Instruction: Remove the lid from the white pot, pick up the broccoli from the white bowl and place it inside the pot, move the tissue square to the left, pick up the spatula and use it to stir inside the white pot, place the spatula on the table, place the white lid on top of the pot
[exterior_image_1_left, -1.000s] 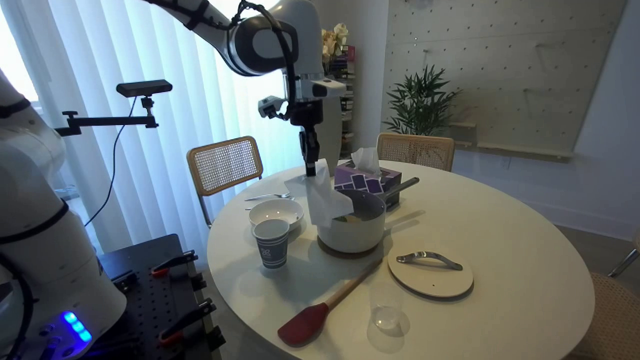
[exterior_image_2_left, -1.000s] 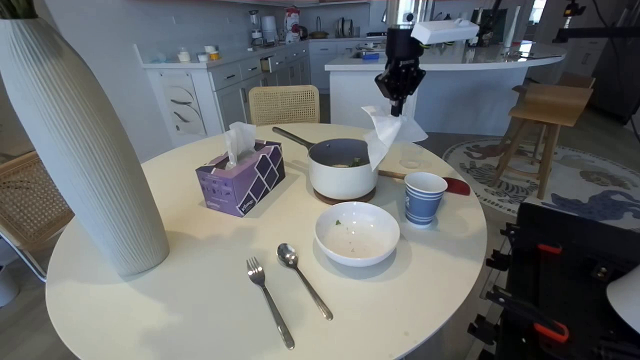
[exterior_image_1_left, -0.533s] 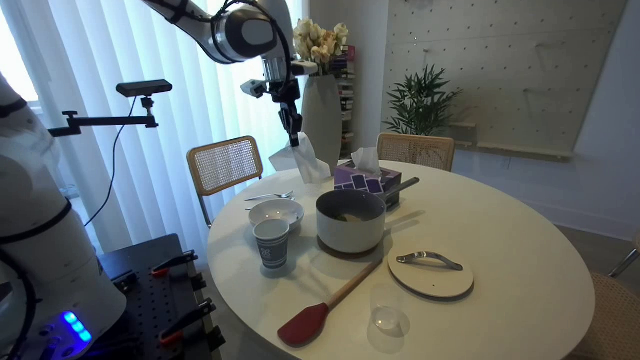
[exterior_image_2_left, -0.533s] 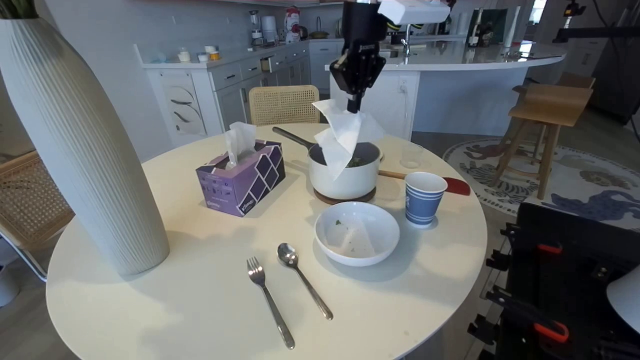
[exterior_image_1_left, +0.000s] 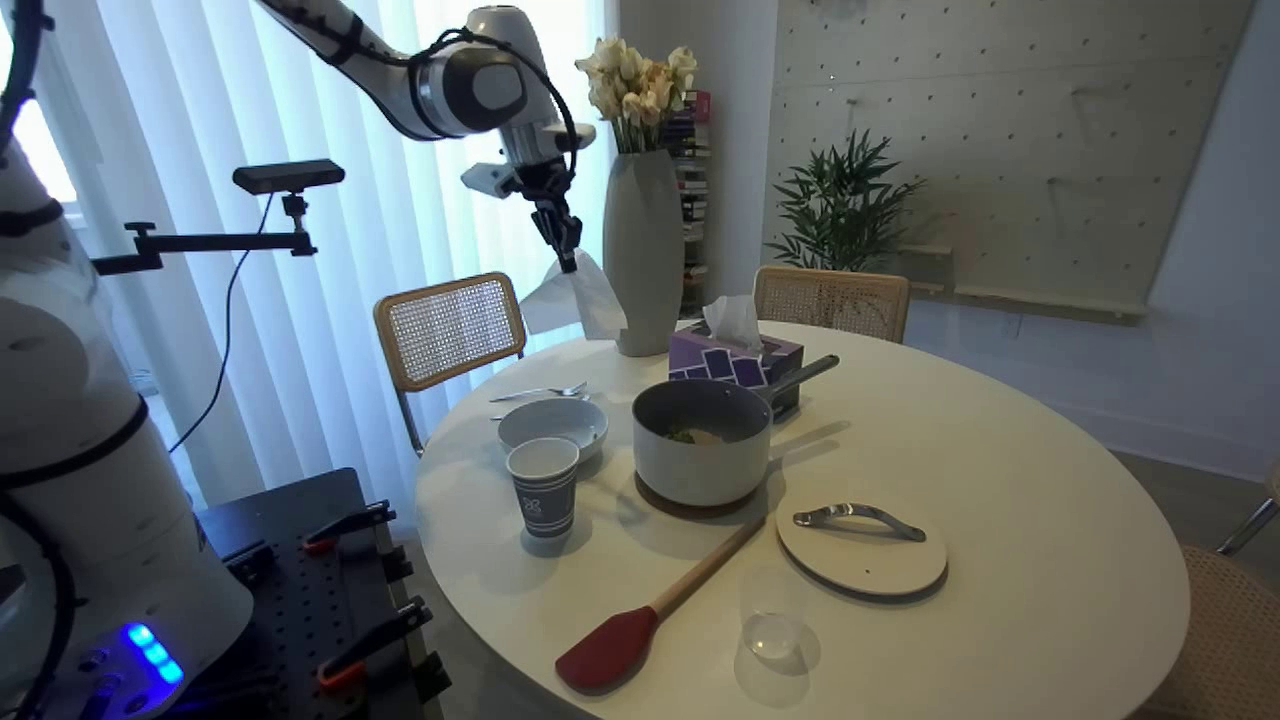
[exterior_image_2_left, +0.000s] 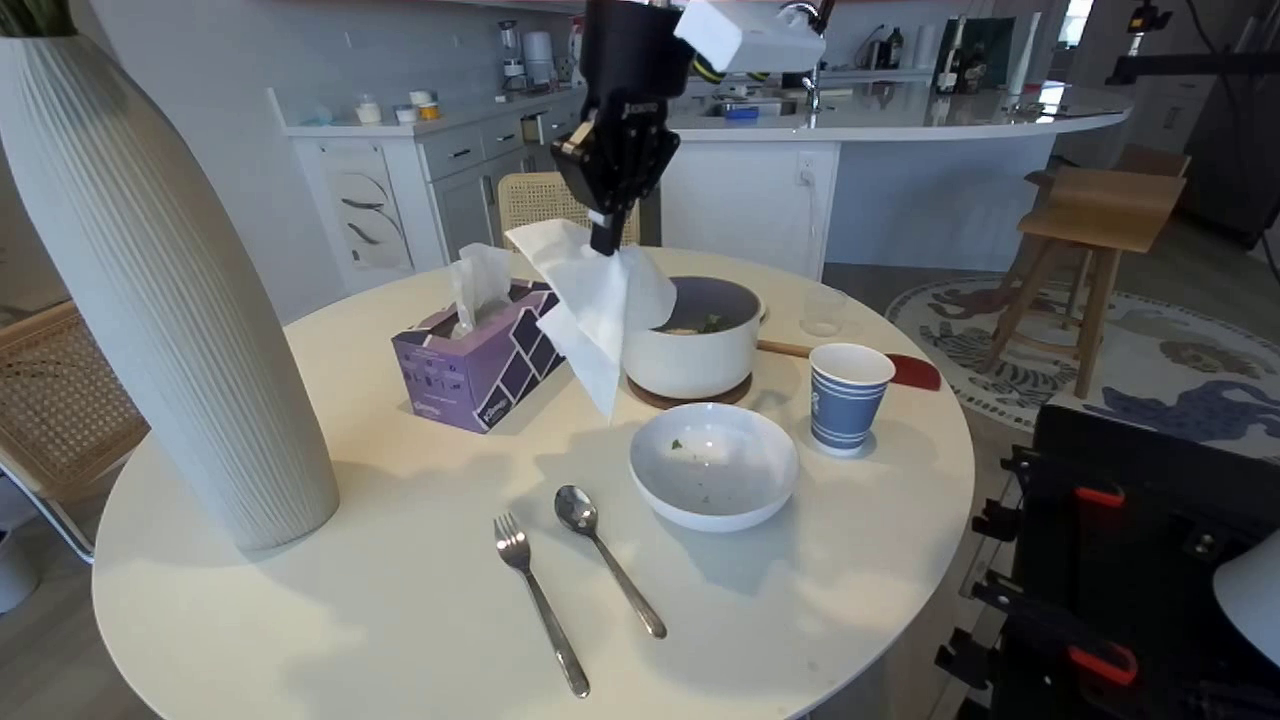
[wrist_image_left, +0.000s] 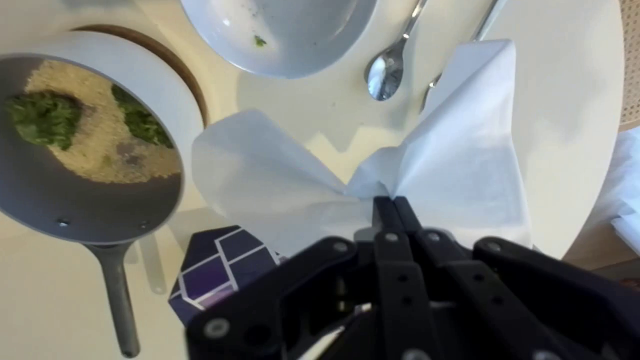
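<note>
The black two-fingered gripper (wrist_image_left: 392, 200) clamps its jaws on a thin white paper tissue (wrist_image_left: 465, 165), while only an exterior view shows the round flat white lid (exterior_image_1_left: 860, 555) whole.

Readable txt.: brand name “Kleenex”, pale script, low on the patterned side of the purple tissue box (exterior_image_2_left: 475, 370), at left in an ext. view, by the box's near corner; icons & finer print on its end panel, at left, too sm. to read; paper cup (exterior_image_1_left: 545, 485), in both ext. views, w/ a white looped emblem (exterior_image_1_left: 533, 504) on its side; book spines (exterior_image_1_left: 693, 185), far centre in an ext. view, & bottle labels (exterior_image_2_left: 948, 80), far right in an ext. view, print too sm. to make out.
</note>
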